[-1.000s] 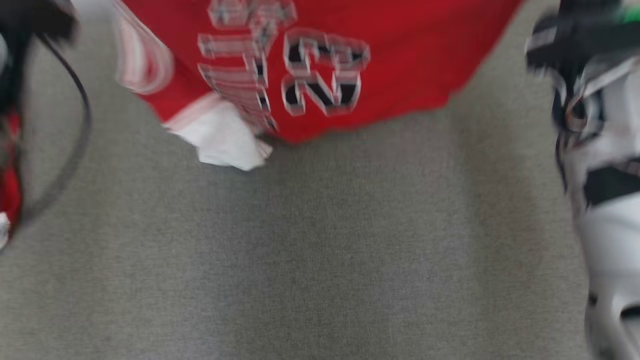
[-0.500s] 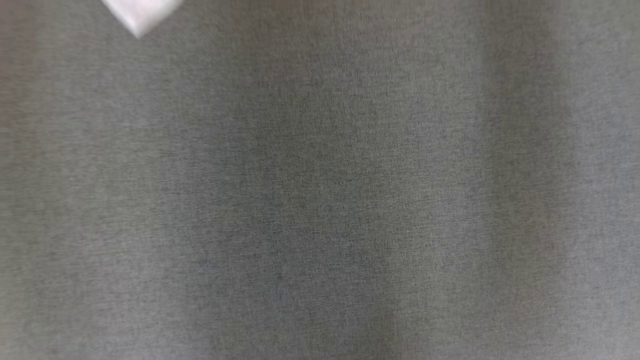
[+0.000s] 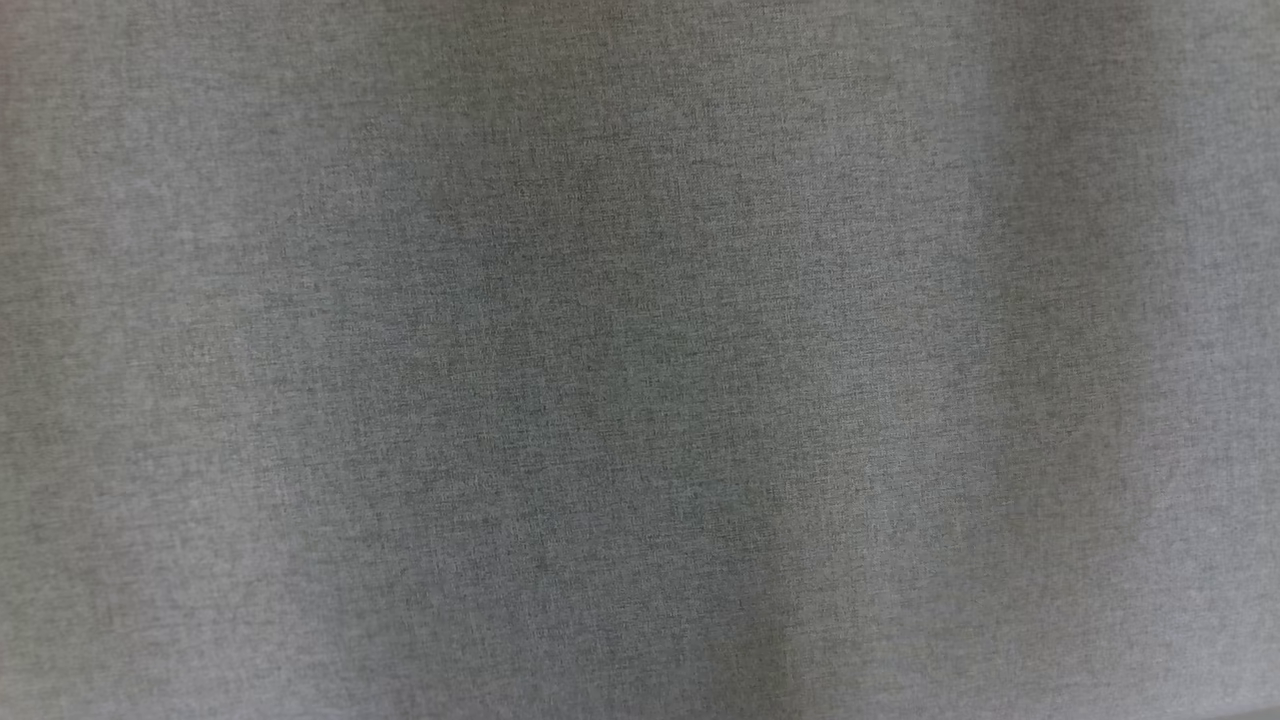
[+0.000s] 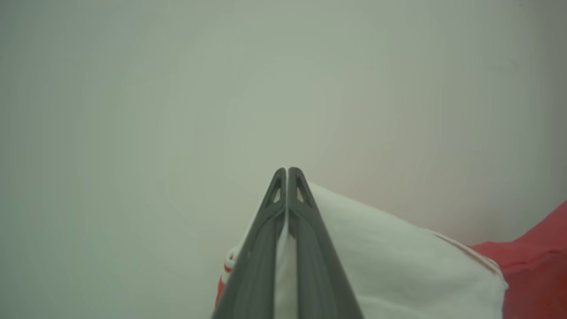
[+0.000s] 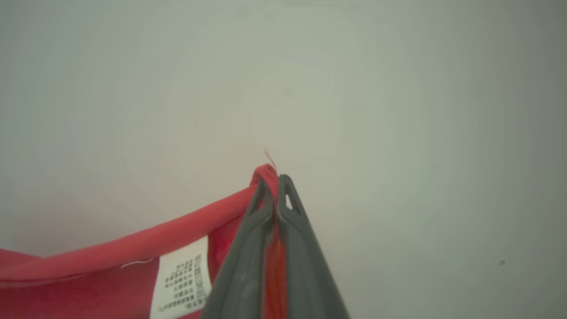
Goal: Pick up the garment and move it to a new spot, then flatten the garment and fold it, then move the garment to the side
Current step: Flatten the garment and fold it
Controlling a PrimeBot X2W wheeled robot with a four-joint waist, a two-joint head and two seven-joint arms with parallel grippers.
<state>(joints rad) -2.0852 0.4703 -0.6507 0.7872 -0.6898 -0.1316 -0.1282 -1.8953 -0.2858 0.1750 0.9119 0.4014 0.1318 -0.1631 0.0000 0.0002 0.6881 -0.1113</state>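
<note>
Two grips: the left gripper [image 4: 288, 170] and the right gripper [image 5: 277, 178] each have their fingers pressed together on the garment [image 4: 398, 261].
Head view, surface: a grey woven surface [image 3: 640, 360] runs edge to edge, its weave fine and even.
Head view, light: a soft darker patch lies over the middle, and a dim upright band stands toward the right.
Left wrist view, fingers: the two dark fingers [image 4: 261, 248] meet at their tips, with a thin strip of white cloth pinched in the seam between them.
Left wrist view, garment: its white panel spreads from the fingers to the lower right. Thin stripe trim [image 4: 465, 253] edges the panel, and red cloth lies past that at the right edge. A small fold of white and red shows just left of the fingers.
Left wrist view, backdrop: pale, plain and blurred [image 4: 155, 97].
Right wrist view, fingers: closed on a red edge of the garment, which bunches over the left fingertip and shows red down the gap.
Right wrist view, garment: the red hem runs from the tips to the lower left, with more red cloth below it.
Right wrist view, label: a white tag [image 5: 184, 279] with small dark print sits on the red cloth, just left of the fingers.
Right wrist view, thread: a loose red thread [image 5: 270, 157] sticks up above the tips.
Garment's support: whether any of it rests on something cannot be told.
</note>
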